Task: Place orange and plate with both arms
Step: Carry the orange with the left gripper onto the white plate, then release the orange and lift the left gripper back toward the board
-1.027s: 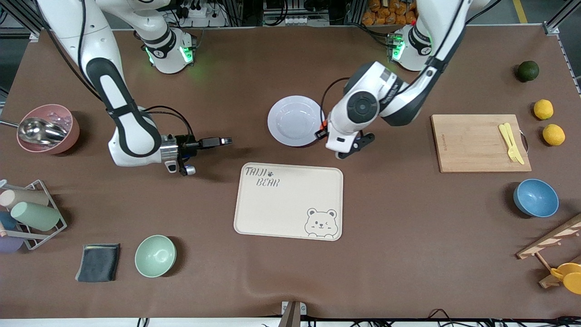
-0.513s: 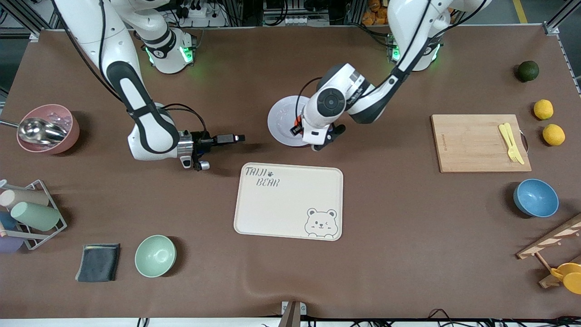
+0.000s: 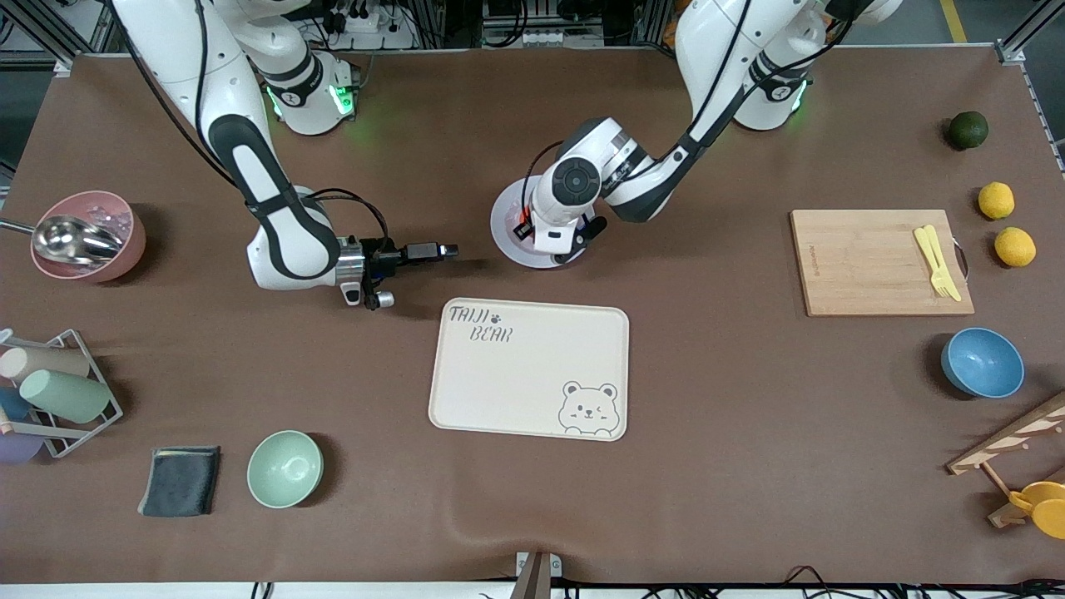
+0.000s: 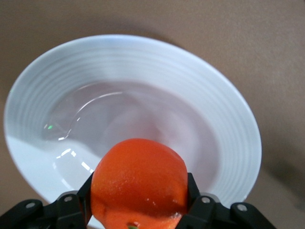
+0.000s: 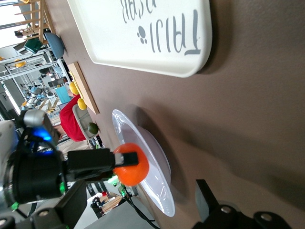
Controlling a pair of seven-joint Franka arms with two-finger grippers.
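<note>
Left gripper (image 4: 138,217): its fingers are clamping the orange (image 4: 139,183) from both sides, and it is hanging directly over the plate (image 4: 43,86).
Right gripper (image 3: 437,249): it is standing with its jaws wide and nothing between them, low over the table toward the right arm's end of the plate, and apart from it.
Orange: it is sitting in the left gripper's hold, above the sunken centre and clear of the plate's surface.
Plate: it is lying flat on the table, farther from the front camera than the bear tray (image 3: 529,368).
Doing it well: I'd say the fruit is wanting a low descent over the hollow before the fingers part, or it may roll off the rim.
</note>
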